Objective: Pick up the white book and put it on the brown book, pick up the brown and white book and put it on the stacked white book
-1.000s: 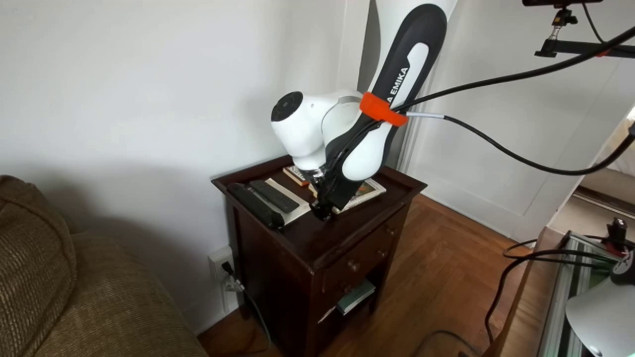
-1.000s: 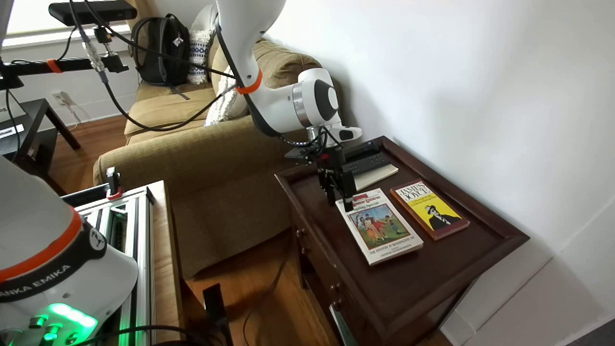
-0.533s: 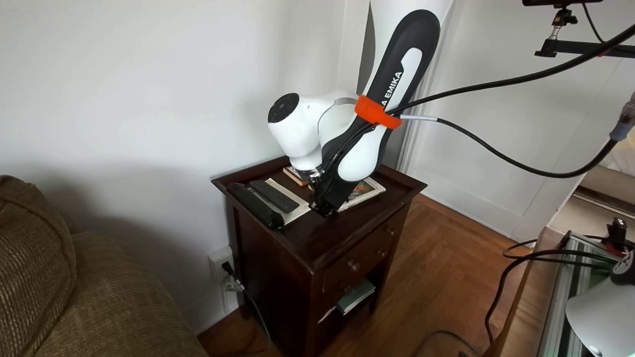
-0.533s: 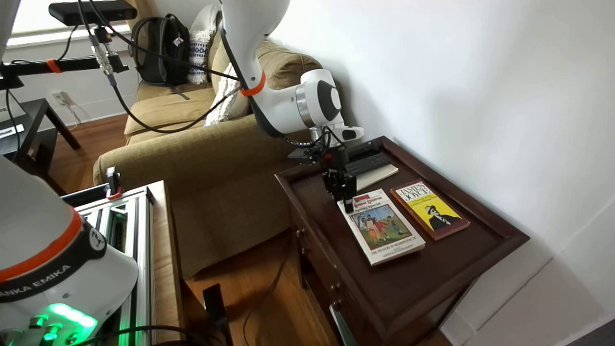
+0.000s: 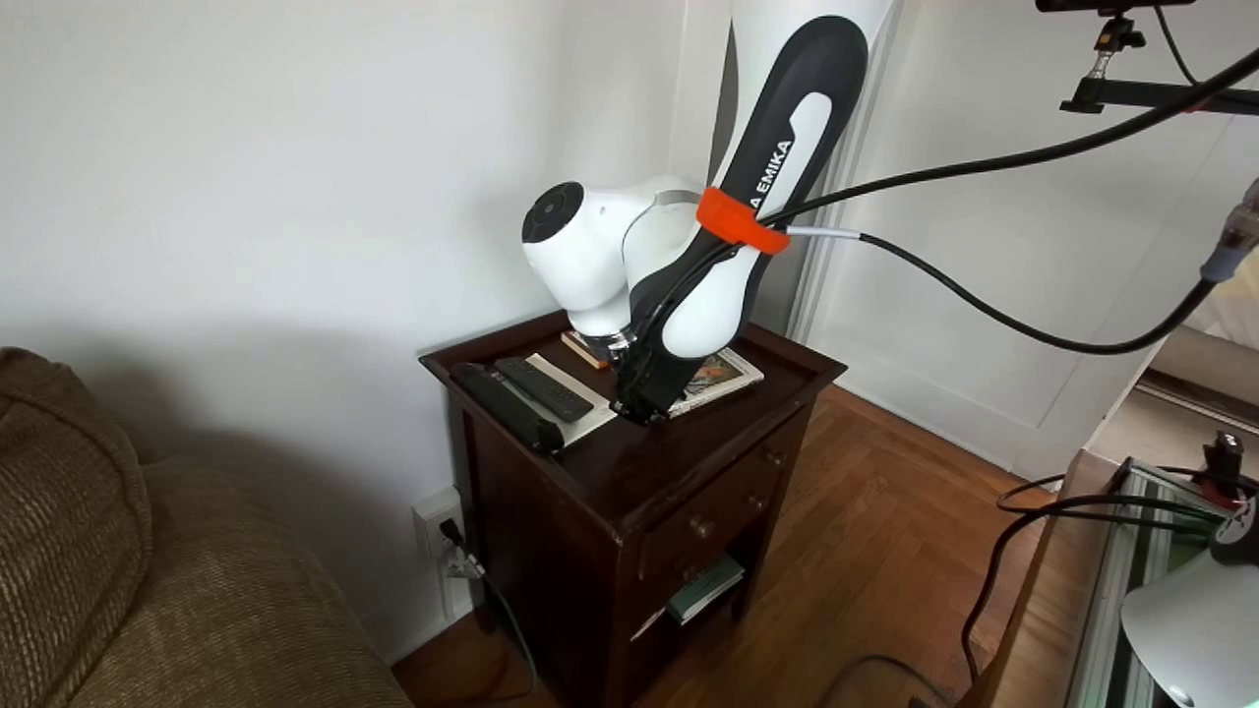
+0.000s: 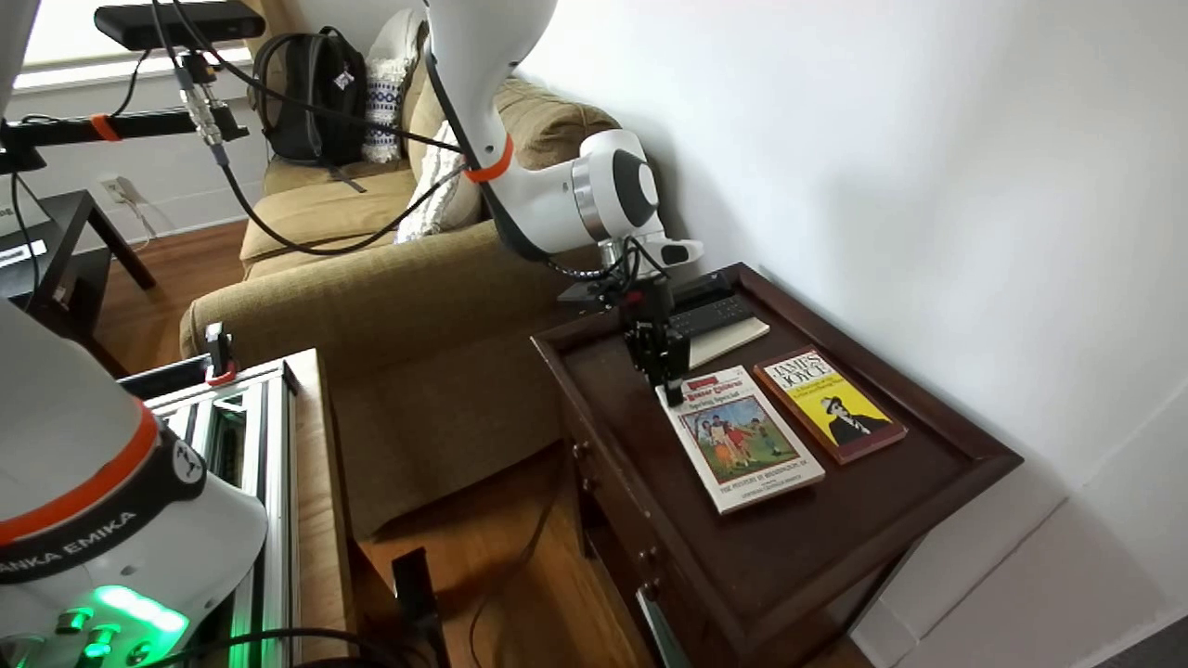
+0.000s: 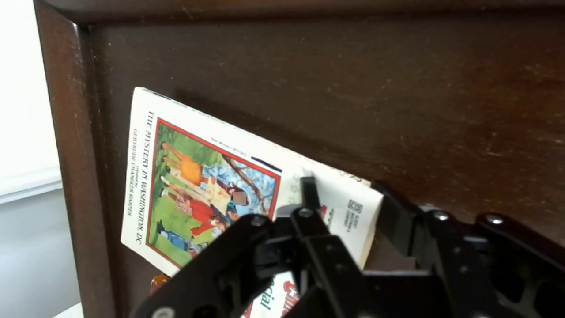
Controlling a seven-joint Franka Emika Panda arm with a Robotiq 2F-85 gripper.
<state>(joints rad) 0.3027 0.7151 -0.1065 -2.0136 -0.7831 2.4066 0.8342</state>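
Note:
The white book (image 6: 747,441), with a picture of children on its cover, lies flat on the small cabinet. In the wrist view my gripper (image 7: 344,183) reaches over a corner of this white book (image 7: 212,185). One finger (image 7: 310,192) is over the cover, its contact unclear; the opposite finger (image 7: 390,212) stands beside the corner. The jaws are partly apart, without a clear grip. The brown book (image 6: 826,404), yellow-fronted with reddish-brown edges, lies beside it toward the wall. I cannot tell which book the brown and white book is.
A remote (image 5: 544,388) rests on a pale flat thing (image 5: 590,423), beside a long black object (image 5: 507,408). The cabinet's raised rim (image 6: 993,455) borders the top, close to the wall (image 6: 928,232). Below, a green book (image 5: 706,588) sits in the open shelf.
The fingers have drawn closer together at the white book's end. That book has slid slightly away from the sofa side, and the gripper has shifted a little. The brown book has not moved.

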